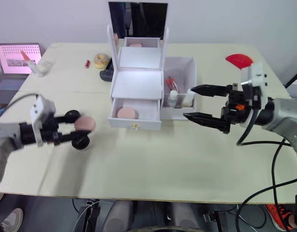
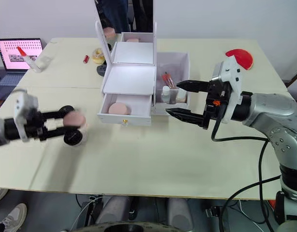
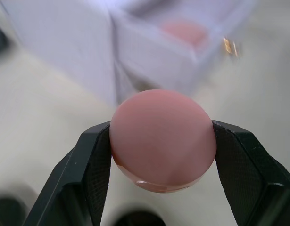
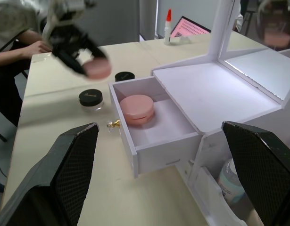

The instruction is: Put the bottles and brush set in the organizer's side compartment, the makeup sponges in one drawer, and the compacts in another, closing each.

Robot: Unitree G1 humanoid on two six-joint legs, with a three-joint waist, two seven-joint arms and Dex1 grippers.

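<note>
Left gripper (image 1: 76, 126), nearest the viewer, clenched on one pink makeup sponge (image 1: 84, 123), the disc pinched edge-on across its width between the two black fingers (image 3: 93, 160). The foam is judged light, soft and springy: a firm squeeze would likely deform it, and a rim grip such as this should suffice so long as the disc does not tilt out. Directly beneath the held sponge, a black compact (image 1: 81, 143) rests on the table (image 1: 153, 164), with a second compact (image 4: 124, 76) just beyond it; both are judged rigid, smooth-lidded and somewhat slippery, best taken across the rim. Ahead of the left gripper stands the organizer (image 1: 137, 87), its lower drawer (image 1: 135, 115) pulled open and holding the other makeup sponge (image 1: 126, 113). Right gripper (image 1: 195, 103), released and empty, fingers spread wide, hovers just to the right of the side compartment (image 1: 179, 92), where the two bottles (image 1: 179, 98) stand upright and the brush set (image 1: 171, 84) leans behind them. Farther off: a red semicircular piece (image 1: 239, 60) beyond the right gripper, a yellow roll (image 1: 101, 60) and a laptop (image 1: 18, 59) beyond the left
</note>
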